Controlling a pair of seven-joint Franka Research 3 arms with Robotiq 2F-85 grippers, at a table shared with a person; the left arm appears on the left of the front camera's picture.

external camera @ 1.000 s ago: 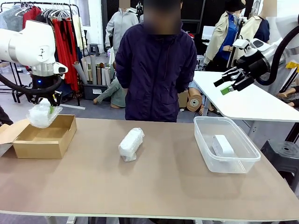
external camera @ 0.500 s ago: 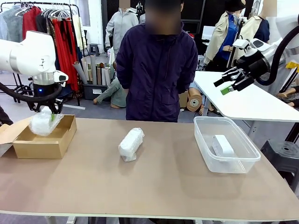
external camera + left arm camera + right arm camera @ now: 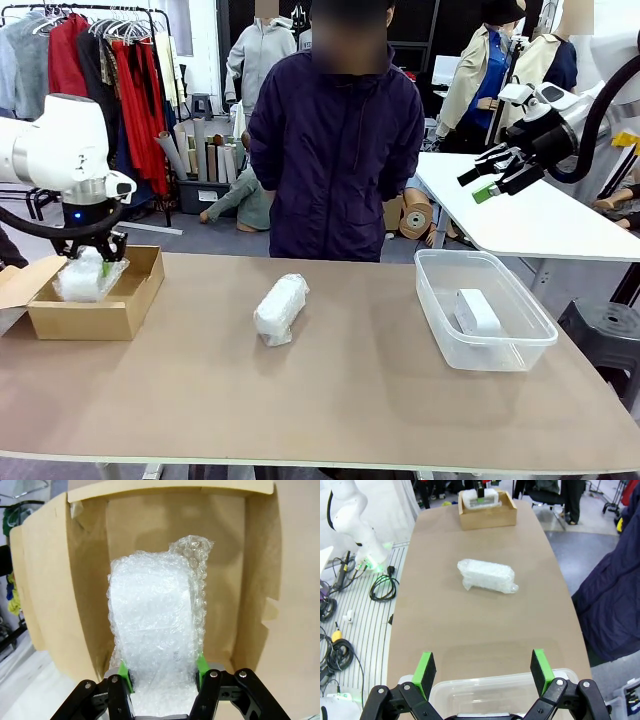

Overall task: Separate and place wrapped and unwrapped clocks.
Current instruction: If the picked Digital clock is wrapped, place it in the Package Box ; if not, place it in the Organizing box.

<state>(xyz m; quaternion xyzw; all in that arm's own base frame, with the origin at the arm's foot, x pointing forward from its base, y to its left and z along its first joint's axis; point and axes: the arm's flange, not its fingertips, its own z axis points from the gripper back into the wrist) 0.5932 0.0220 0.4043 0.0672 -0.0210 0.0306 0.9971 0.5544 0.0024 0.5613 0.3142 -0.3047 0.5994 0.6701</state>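
Wrapped clock [image 3: 150, 625] in left hand [image 3: 162, 672], cardboard box [image 3: 50, 605]

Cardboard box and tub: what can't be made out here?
- Held bundle, underside: front view, box wall hides it; touching the floor or not, unclear.
- Its contents: left wrist view, bubble wrap blurs them.
- Tub: right wrist view, bottom edge and right tool cut it off.

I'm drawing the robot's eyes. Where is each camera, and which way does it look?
Front view: between the arms, facing the person across the table; left gripper and right gripper show.
Left wrist view: on the left wrist, looking into the cardboard box; left gripper shut on a wrapped clock.
Right wrist view: on the right wrist, looking along the table; right gripper open.
Front and right wrist views share the other wrapped clock.
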